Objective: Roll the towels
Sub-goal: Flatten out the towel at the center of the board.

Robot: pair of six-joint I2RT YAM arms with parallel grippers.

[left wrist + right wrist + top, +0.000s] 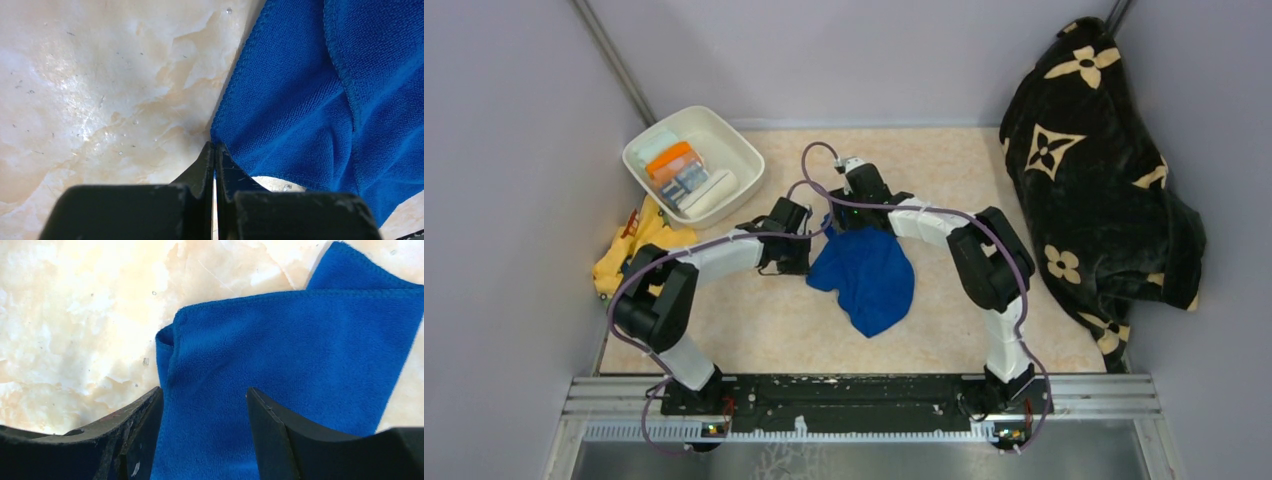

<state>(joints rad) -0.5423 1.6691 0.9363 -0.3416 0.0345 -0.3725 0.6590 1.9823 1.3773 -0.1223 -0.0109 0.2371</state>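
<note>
The royal blue towel lies crumpled on the marble tabletop in the middle. My left gripper is at its left edge; in the left wrist view the jaws are shut, pinching the blue towel at a corner of its hem. My right gripper is at the towel's far edge; in the right wrist view it is open, with the blue towel between the fingers. The cream-white towel and the printed towel lie rolled in the white bin.
The white bin stands at the far left. A yellow printed cloth lies by the left wall beside my left arm. A large black blanket with cream flowers is heaped along the right wall.
</note>
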